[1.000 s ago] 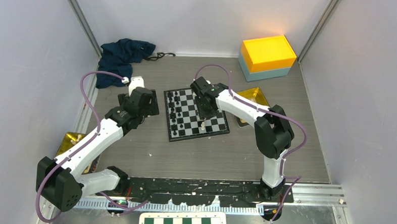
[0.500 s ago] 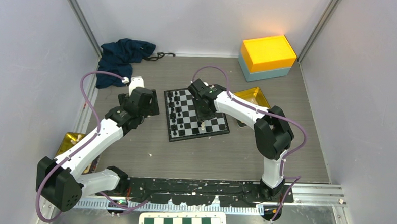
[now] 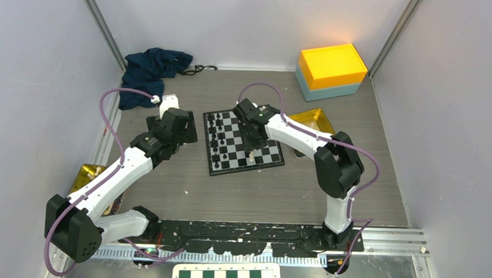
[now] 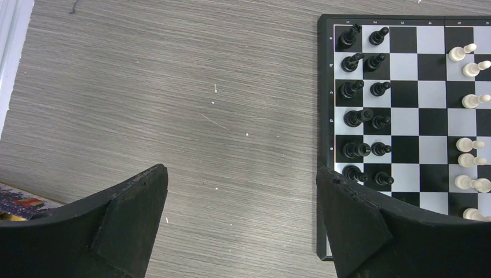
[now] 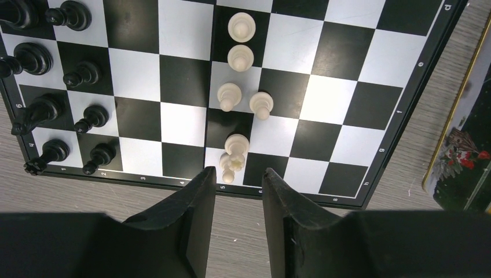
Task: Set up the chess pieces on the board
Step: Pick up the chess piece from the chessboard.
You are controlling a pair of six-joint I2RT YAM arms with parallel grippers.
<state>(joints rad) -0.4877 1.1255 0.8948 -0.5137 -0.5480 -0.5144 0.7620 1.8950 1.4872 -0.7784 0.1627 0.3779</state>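
The board [image 3: 269, 154], lying mid-desk toward the far edge, is shown partly set: the black pieces [image 4: 359, 117] are ranked along its left side, the white pieces [image 5: 240, 26] are clustered unranked beneath the narrowly parted, empty right gripper [image 5: 238, 174], and the left gripper [image 4: 240, 174] is held spread wide beside it.

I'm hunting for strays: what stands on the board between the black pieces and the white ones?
Nothing. In the left wrist view, two bare files of the board separate the black pieces from the white pieces.
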